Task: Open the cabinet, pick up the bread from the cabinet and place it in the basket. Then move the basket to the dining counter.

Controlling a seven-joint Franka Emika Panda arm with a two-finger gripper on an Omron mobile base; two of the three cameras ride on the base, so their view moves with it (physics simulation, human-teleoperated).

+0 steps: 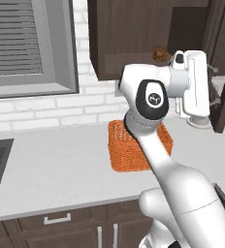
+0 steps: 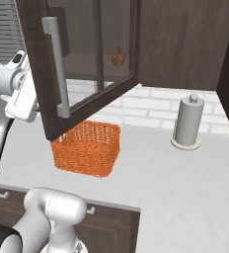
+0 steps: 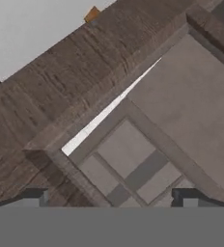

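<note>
Dark matt wood cabinet (image 2: 185, 44); rough orange woven wicker basket (image 2: 87, 148).

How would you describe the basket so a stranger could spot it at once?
Find the pale worktop below the brick wall. Under the open cabinet door sits the basket, orange and woven. The grey paper towel holder further along is smooth and upright.

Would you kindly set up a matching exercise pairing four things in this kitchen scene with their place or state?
Things:
1. cabinet door
2. basket
3. bread
4. gripper

Place or state:
A. on the shelf inside the cabinet
B. swung open
C. jaws wide apart, holding nothing
D. on the worktop below the cabinet

Pairs: 1-B, 2-D, 3-A, 4-C
</note>
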